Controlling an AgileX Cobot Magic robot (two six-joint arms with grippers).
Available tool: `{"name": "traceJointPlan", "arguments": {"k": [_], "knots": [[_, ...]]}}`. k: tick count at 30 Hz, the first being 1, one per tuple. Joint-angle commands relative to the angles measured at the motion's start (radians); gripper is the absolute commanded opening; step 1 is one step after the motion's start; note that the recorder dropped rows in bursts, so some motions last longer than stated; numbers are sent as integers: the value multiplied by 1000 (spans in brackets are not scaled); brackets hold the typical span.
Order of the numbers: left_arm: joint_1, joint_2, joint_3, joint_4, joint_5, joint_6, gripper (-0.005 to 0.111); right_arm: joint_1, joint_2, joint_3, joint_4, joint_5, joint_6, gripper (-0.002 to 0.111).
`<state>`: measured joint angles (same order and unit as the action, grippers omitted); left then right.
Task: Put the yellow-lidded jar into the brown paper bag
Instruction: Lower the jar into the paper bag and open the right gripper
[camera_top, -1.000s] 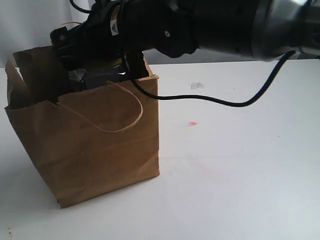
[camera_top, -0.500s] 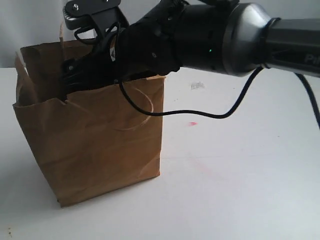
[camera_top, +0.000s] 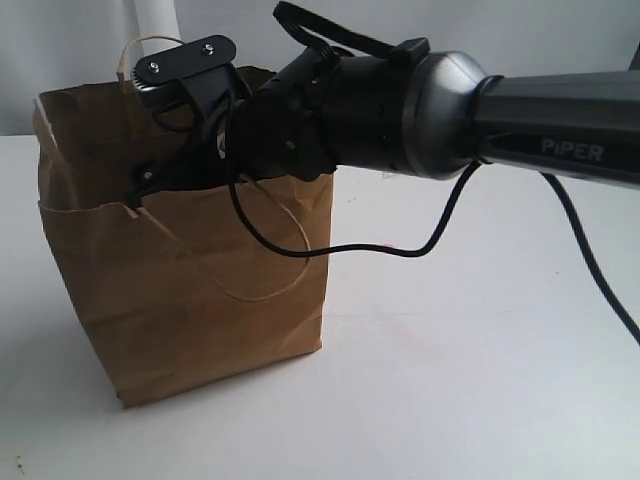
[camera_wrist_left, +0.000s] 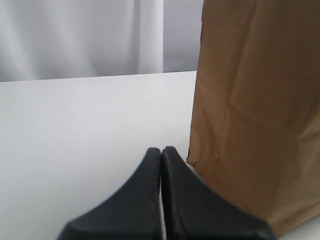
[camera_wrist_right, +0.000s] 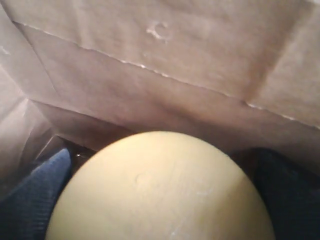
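The brown paper bag (camera_top: 200, 290) stands upright on the white table at the left of the exterior view. My right arm (camera_top: 380, 100) reaches over its rim, and the gripper end is hidden inside. In the right wrist view the mustard-yellow lid of the jar (camera_wrist_right: 160, 175) fills the space between the dark fingers (camera_wrist_right: 35, 195) of my right gripper (camera_wrist_right: 162, 200), spread wide around it, with the bag's inner wall (camera_wrist_right: 150, 60) close behind. The jar's body is hidden. My left gripper (camera_wrist_left: 161, 150) is shut and empty, held above the table beside the bag's outer wall (camera_wrist_left: 255, 110).
A black cable (camera_top: 430, 235) hangs from the right arm over the white table (camera_top: 480, 380). One twisted handle (camera_top: 270, 290) droops down the bag's front; the other (camera_top: 140, 45) sticks up behind. A small red mark (camera_top: 385, 247) lies right of the bag.
The right arm has lowered its gripper end into the bag's mouth. The bag's top has shifted slightly and stands straighter.
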<state>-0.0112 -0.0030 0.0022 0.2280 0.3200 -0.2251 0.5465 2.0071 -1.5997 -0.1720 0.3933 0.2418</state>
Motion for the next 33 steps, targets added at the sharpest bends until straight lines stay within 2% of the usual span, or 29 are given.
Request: {"name": "traceJointPlan", "arguments": {"k": [1, 8, 17, 33], "knots": [[-5, 3, -2, -4, -9, -4, 1, 5, -11, -2, 7, -15, -8, 0], [-5, 3, -2, -4, -9, -4, 1, 5, -11, -2, 78, -15, -8, 0], [-5, 3, -2, -4, -9, -4, 1, 5, -11, -2, 80, 51, -33, 0], [-5, 3, -2, -4, -9, -4, 1, 5, -11, -2, 91, 52, -33, 0]]}}
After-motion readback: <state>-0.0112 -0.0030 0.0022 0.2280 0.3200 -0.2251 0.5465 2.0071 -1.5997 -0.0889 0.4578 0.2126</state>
